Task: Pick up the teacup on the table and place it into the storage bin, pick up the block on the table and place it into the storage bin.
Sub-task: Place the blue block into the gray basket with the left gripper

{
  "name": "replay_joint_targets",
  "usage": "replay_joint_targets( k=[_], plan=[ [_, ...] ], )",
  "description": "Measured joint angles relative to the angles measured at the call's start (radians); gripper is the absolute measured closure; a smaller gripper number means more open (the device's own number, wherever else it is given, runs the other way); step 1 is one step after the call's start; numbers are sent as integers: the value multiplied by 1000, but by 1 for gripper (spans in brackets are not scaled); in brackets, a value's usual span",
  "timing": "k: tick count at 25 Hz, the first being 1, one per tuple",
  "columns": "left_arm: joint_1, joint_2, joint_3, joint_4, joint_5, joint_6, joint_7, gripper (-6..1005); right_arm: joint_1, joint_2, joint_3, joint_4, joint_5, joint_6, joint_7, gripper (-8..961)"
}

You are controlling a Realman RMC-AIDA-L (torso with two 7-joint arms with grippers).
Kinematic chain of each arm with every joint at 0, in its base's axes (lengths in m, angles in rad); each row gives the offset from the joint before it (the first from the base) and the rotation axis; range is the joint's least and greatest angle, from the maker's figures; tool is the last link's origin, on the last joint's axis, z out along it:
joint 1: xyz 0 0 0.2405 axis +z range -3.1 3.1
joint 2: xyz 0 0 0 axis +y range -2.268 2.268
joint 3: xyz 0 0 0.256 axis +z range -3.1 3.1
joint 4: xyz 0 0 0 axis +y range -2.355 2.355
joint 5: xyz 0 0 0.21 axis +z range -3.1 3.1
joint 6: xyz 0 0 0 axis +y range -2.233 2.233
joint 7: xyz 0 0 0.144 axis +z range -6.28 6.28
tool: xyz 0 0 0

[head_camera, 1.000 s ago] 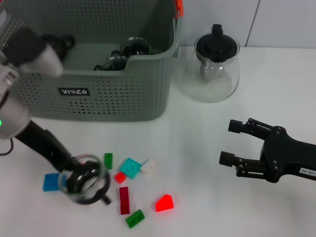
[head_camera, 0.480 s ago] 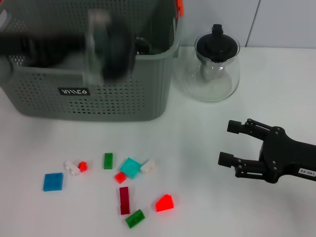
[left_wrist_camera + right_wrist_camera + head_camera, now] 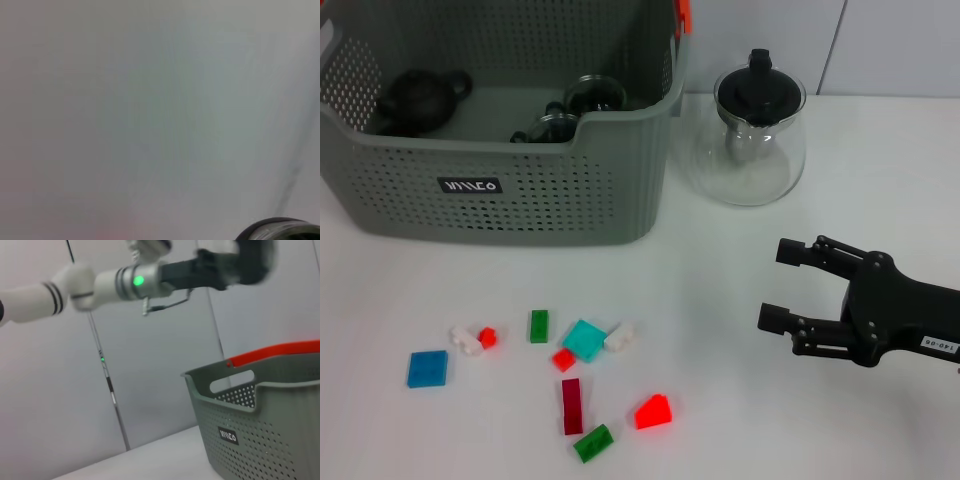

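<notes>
Storage bin (image 3: 510, 190) sits upper left of the head frame on the white bench (image 3: 740, 300), holding glass teacups (image 3: 592, 95) near its front notch and a dark teapot-like item (image 3: 420, 95) at its left end. Glass teapot (image 3: 758, 135) with black lid stands just right of the bin, apart from it. Loose blocks lie lower left on the bench: blue block (image 3: 427, 368), teal block (image 3: 585, 340), dark red block (image 3: 571, 405), bright red block (image 3: 653, 411), green block (image 3: 539, 325), plus a few small ones. Right claw (image 3: 775, 285) is at lower right, released, fingers spread, grasping nothing, well apart from the blocks. Left arm (image 3: 125, 282) is out of the head frame; right wrist view shows it raised above the bin, blurred; left claw state cannot tell, possibly a rim of something at the left wrist frame's lower right.
</notes>
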Motion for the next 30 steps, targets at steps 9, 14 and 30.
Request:
replay_joint_targets(
  k=[9,14,30],
  plan=[
    [-73,-65,247,7,445,-340,-165,919,2,1,15,0,6,6,-4,9],
    [-83,-133,342,-58,686,-474,-185,905,2,1,25,0,6,8,-3,9],
    [-117,-140,404,-234,810,-555,-195,862,4,5,42,0,0,12,0,9]
  ],
)
